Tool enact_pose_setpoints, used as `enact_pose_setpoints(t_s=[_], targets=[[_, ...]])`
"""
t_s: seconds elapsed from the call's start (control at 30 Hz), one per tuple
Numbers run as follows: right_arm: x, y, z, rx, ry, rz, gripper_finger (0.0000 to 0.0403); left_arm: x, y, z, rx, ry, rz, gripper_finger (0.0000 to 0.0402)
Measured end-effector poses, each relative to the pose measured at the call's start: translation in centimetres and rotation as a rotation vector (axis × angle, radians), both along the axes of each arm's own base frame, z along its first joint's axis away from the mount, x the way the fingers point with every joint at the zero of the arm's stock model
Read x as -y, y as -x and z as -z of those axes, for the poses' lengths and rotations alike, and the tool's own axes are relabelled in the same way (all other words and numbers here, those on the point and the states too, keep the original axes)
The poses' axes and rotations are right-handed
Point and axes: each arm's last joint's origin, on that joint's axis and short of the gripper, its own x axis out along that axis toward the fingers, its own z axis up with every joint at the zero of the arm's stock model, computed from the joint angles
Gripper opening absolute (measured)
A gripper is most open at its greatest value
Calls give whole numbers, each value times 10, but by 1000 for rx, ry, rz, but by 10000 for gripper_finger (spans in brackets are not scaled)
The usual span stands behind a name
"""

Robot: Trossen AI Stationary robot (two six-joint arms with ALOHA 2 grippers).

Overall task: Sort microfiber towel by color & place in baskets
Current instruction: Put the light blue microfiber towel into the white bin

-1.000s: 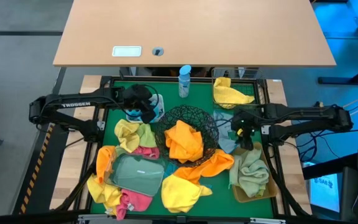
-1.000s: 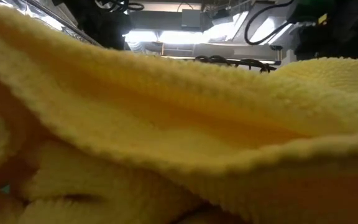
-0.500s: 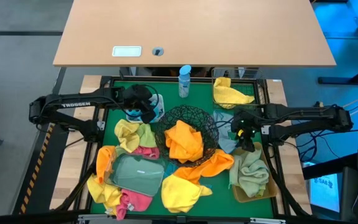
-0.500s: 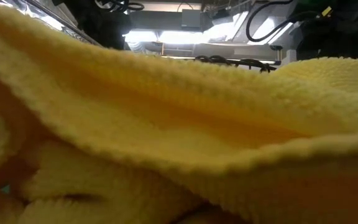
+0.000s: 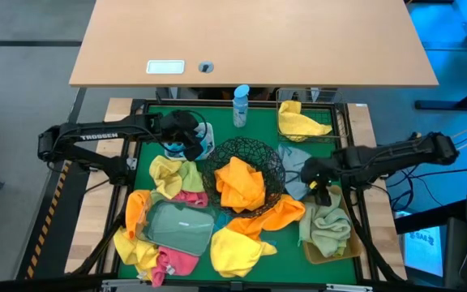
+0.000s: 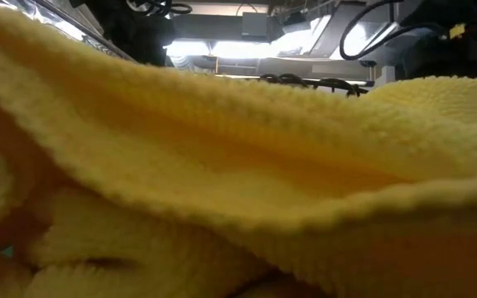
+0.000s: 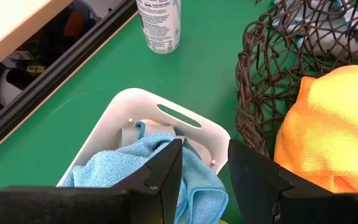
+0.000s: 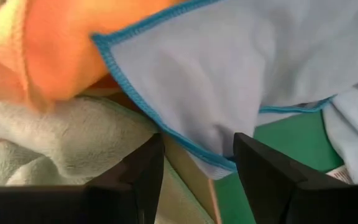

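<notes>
Right gripper (image 5: 321, 180), jaws parted and holding nothing, hovers over the pale blue towel (image 5: 295, 166) between mesh bowl (image 5: 246, 154) and tan bin (image 5: 329, 235); next: descend, pinch it; left gripper (image 5: 186, 139) waits, parted, above white tub (image 7: 129, 134).

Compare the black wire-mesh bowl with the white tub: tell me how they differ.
The black wire-mesh bowl is round, open mesh and holds an orange towel. The white tub is rectangular, solid-walled and holds a blue towel. Both stand on the green mat, close together.
</notes>
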Motion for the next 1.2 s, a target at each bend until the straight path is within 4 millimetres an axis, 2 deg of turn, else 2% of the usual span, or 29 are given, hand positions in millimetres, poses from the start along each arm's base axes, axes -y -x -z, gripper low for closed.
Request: enact_pose_setpoints(t_s=[0.6,0.77,1.07,1.13,1.2], targets=[[-5,0,0,7,25,-19,186,0,0,0,2,2,-3,124],[-5,0,0,7,25,-19,140,0,0,0,3,2,-3,124],[-5,0,0,7,25,-18,20,0,0,0,3,2,-3,124],[-5,0,0,7,25,-18,6,0,0,0,3,2,-3,124],[-5,0,0,6,25,-17,10,0,0,0,3,2,-3,124]])
